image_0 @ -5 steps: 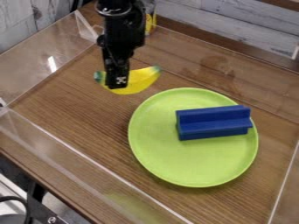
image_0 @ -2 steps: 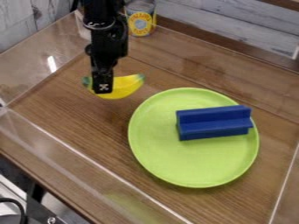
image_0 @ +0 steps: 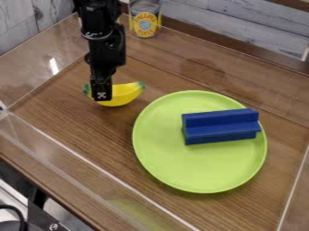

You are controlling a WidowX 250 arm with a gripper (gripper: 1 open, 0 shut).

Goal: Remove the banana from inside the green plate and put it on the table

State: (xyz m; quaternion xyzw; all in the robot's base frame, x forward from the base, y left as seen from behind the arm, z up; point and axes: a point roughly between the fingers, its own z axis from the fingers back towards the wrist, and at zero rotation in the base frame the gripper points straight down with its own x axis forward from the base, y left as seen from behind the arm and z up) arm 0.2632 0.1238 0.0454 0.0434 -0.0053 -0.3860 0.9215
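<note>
The gripper [image_0: 103,91] points straight down from the black arm [image_0: 101,36] and is clamped on the banana [image_0: 121,94], its jaws narrow around the left end of the fruit; the banana sits low over the table [image_0: 72,153], to the left of the green plate [image_0: 200,158] and just clear of the plate's upper left rim, though whether its underside touches the wood cannot be told from this angle; a thin strip of bare wood separates the banana's right tip from the rim; the blue block [image_0: 221,125] lies inside the plate on its right half, well apart from the banana; the plate fills most of the right side of the tabletop, its far right edge close to the clear wall [image_0: 295,194] there; to the left of the banana the wood lies open as far as the clear wall [image_0: 27,63] on that side, and in front of it a broad stretch of bare table runs down to the near wall; behind the arm, near the back edge, a small jar [image_0: 146,23] with a yellow label stands upright, apart from everything else.
</note>
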